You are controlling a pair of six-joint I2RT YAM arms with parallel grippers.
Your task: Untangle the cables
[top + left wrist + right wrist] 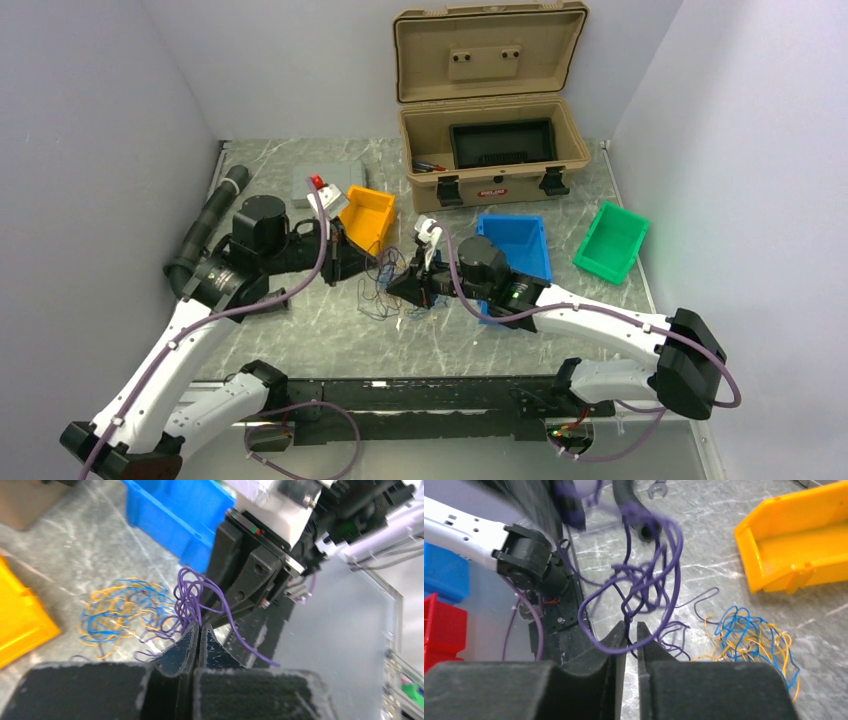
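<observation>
The grey marbled table (300, 340) is walled in white on the left, right and far sides, and a dark rail runs along its near edge. A tan case (490, 165) stands open at the far edge with its lid up against the back wall. Both arms reach in from the near corners and meet around mid-table.

A blue bin (515, 245) sits just behind the right arm's wrist. A green bin (612, 240) lies tilted near the right edge, and an orange bin (368, 215) is just beyond the left arm's wrist. A black corrugated hose (205, 225) runs along the left edge. Bare marble shows between the arms' meeting point and the near rail, and again between the blue and green bins.

The cables (385, 285) lie on the table between the two grippers, in front of the orange bin. Most of the yellow-and-blue tangle (120, 610) rests flat on the marble. The purple wire (644, 580) is lifted off it in loose loops.

The left gripper (199, 627) has its jaws pressed together on the purple wire, which springs up from the tips. The right gripper (630, 625) faces it just beside, with its jaws drawn narrow and a slim gap between them. A loop of the purple wire crosses its fingers (611, 645). Whether that loop is pinched cannot be told.
</observation>
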